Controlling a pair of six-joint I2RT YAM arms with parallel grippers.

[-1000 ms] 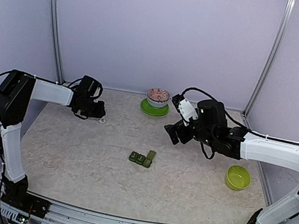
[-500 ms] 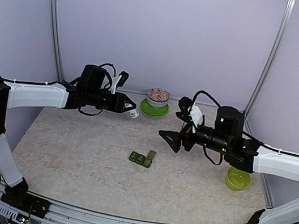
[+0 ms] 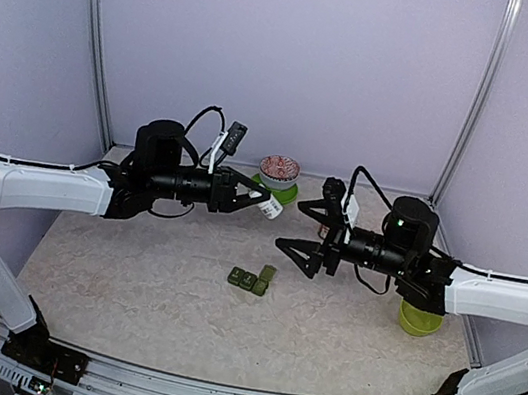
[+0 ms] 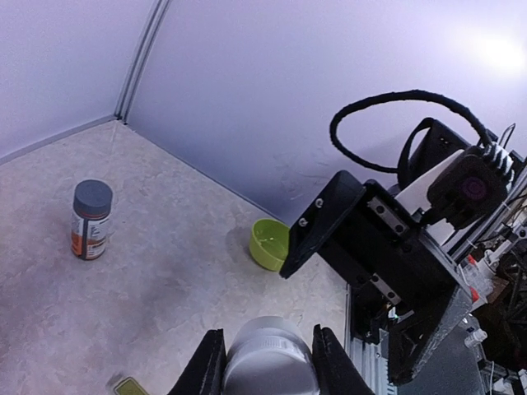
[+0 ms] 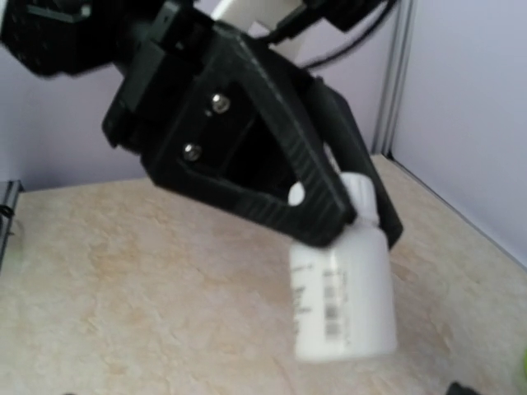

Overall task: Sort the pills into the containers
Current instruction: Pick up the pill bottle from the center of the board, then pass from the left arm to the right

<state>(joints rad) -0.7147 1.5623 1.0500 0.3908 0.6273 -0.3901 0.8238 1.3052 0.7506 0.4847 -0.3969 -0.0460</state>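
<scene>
My left gripper (image 3: 261, 203) is shut on a white pill bottle (image 3: 269, 208), held in the air over the middle of the table. In the left wrist view the bottle's round end (image 4: 268, 362) sits between the two fingers (image 4: 207, 369). My right gripper (image 3: 292, 227) stands open just right of the bottle, its jaws pointing at it with nothing between them. The right wrist view shows the bottle (image 5: 342, 304) hanging from the left gripper (image 5: 247, 156). The containers (image 3: 250, 278), a dark green strip, lie on the table below both grippers. No pills show.
A patterned bowl on a green plate (image 3: 280, 171) stands at the back wall. The lime-green bowl (image 3: 416, 319) sits at the right, partly under my right arm, and is also in the left wrist view (image 4: 270, 244). An orange bottle with a grey cap (image 4: 90, 220) stands upright.
My left arm has swung from the back left to the centre, carrying the white bottle. My right gripper has turned and risen to face it, jaws still wide.
</scene>
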